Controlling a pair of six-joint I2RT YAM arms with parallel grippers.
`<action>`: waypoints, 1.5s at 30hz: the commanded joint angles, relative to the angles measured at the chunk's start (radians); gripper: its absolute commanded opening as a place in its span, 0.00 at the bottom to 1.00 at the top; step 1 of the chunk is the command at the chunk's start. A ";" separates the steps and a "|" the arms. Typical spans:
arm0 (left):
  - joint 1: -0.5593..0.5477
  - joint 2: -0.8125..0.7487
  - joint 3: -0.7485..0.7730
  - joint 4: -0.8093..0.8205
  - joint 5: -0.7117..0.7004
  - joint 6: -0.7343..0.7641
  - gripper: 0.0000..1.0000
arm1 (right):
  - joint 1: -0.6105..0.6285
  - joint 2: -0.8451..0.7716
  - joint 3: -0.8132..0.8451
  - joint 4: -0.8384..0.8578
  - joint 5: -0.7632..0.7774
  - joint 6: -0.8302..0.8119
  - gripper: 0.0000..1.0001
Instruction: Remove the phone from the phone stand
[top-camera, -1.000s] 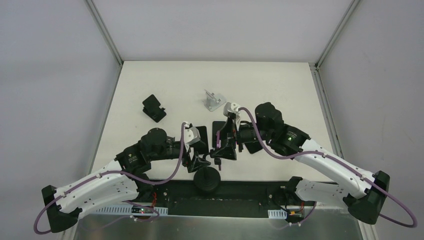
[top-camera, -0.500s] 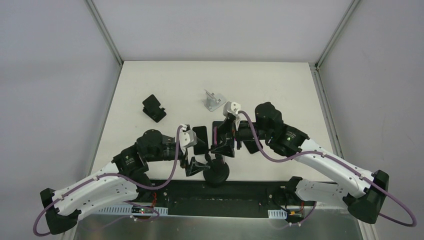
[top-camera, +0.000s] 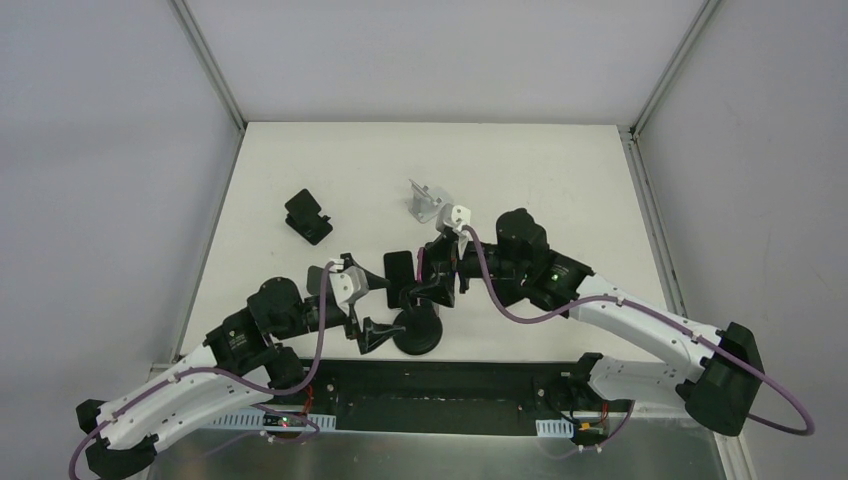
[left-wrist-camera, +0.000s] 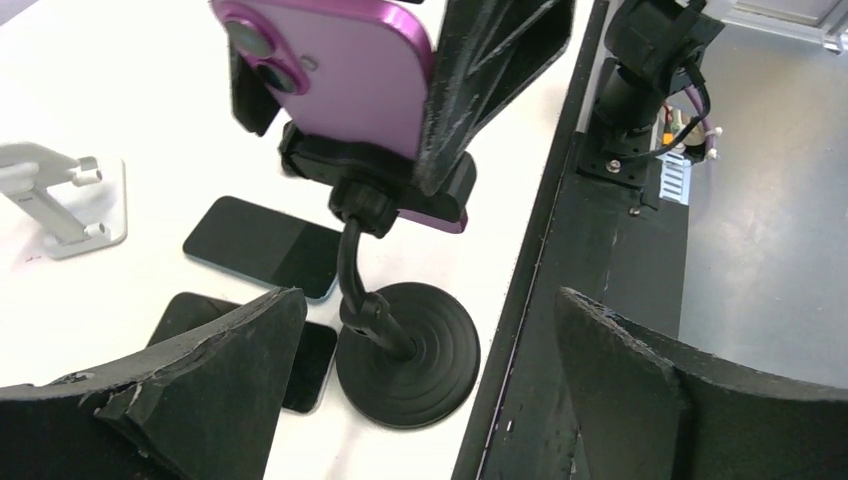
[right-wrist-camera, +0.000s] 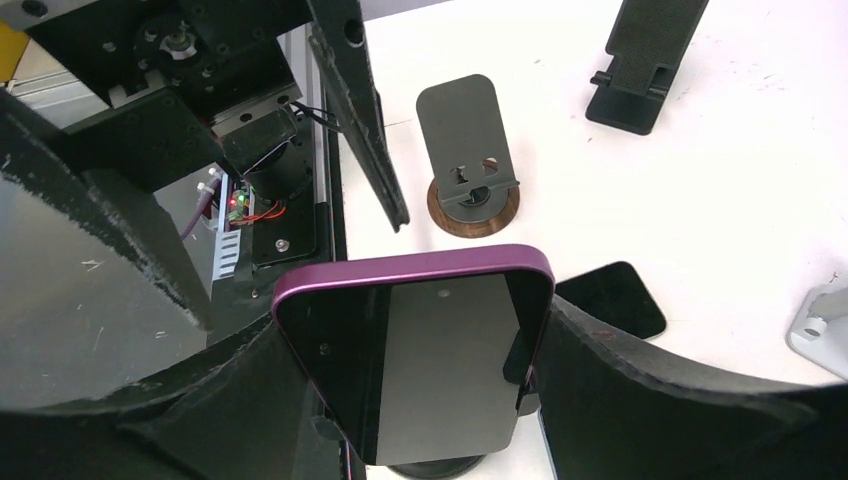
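The purple phone (right-wrist-camera: 430, 350) sits in the clamp of the black phone stand (left-wrist-camera: 400, 185). The stand's gooseneck rises from a round base (top-camera: 418, 330) near the table's front edge. My right gripper (right-wrist-camera: 420, 370) is shut on the phone, one finger against each long edge. From the left wrist view the phone's back (left-wrist-camera: 330, 70) shows, with the clamp in front of it. My left gripper (left-wrist-camera: 430, 300) is open wide. Its fingers stand on either side of the base (left-wrist-camera: 408, 355) and touch nothing.
Two dark phones (left-wrist-camera: 265, 245) (left-wrist-camera: 300, 350) lie flat on the table beside the base. A silver stand (top-camera: 428, 200) and a black stand (top-camera: 308, 216) sit farther back. Another stand with a round wooden foot (right-wrist-camera: 472, 150) is on the table. The black front rail (left-wrist-camera: 540, 300) runs just beside the base.
My left gripper opened wide and drew back to the left, away from the stand. My right gripper moved left and farther back with the phone, and the stand's base shifted with it.
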 joint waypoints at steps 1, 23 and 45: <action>-0.001 -0.007 -0.008 -0.021 -0.047 0.008 0.99 | 0.003 -0.062 -0.060 0.106 0.008 -0.031 0.00; -0.002 0.211 0.082 0.037 0.133 0.291 0.99 | 0.003 -0.262 -0.248 -0.044 -0.094 -0.222 0.00; -0.004 0.428 0.188 0.123 0.205 0.286 0.80 | -0.001 -0.163 -0.118 -0.119 -0.212 -0.233 0.00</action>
